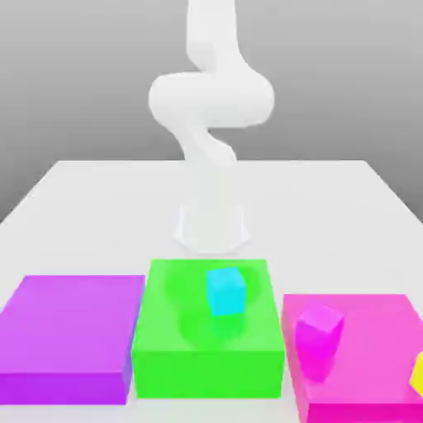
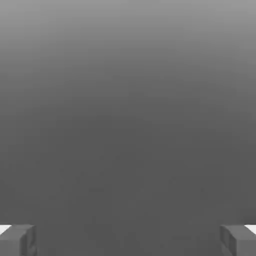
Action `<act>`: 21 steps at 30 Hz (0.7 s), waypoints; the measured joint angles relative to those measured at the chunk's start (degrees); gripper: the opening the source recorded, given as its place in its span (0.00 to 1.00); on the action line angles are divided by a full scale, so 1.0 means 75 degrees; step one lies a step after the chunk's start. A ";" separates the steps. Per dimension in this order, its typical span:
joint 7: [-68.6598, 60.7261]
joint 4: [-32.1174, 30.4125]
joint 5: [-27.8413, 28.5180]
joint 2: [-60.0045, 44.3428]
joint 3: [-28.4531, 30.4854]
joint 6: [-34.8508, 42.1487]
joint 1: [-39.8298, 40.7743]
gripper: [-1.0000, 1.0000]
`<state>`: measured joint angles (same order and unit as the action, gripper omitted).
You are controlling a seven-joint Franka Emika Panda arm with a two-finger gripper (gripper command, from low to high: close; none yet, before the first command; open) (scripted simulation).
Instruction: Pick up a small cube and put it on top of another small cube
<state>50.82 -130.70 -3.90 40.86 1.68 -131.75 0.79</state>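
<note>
The small yellow cube [image 1: 418, 376] sits at the exterior view's right edge on the pink slab [image 1: 372, 310], partly cut off by the frame. The small cyan cube [image 1: 225, 291] rests on top of the green slab [image 1: 165, 339] in the middle. In the hand view my gripper [image 2: 128, 240] is open, its two grey fingertips [image 2: 17, 240] standing far apart with only a plain grey background between them. The white arm [image 1: 211, 99] rises from its base behind the green slab and leaves the exterior view at the top.
A small magenta cube [image 1: 319, 339] stands on the pink slab, between the cyan and yellow cubes. A purple slab [image 1: 70, 330] lies on the exterior view's left. The three slabs form a row near the front of the white table [image 1: 99, 206].
</note>
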 joint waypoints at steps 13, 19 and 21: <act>0.4223 0.0835 -0.2252 -0.3768 0.0755 0.0072 0.0802 0.50; 0.6517 0.1173 -0.2695 -0.5350 0.0982 -0.0039 0.1203 0.50; 0.7328 0.1277 -0.2766 -0.5844 0.1061 -0.0109 0.1314 0.50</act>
<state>105.78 -121.13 -24.65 -2.97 9.64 -132.57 10.65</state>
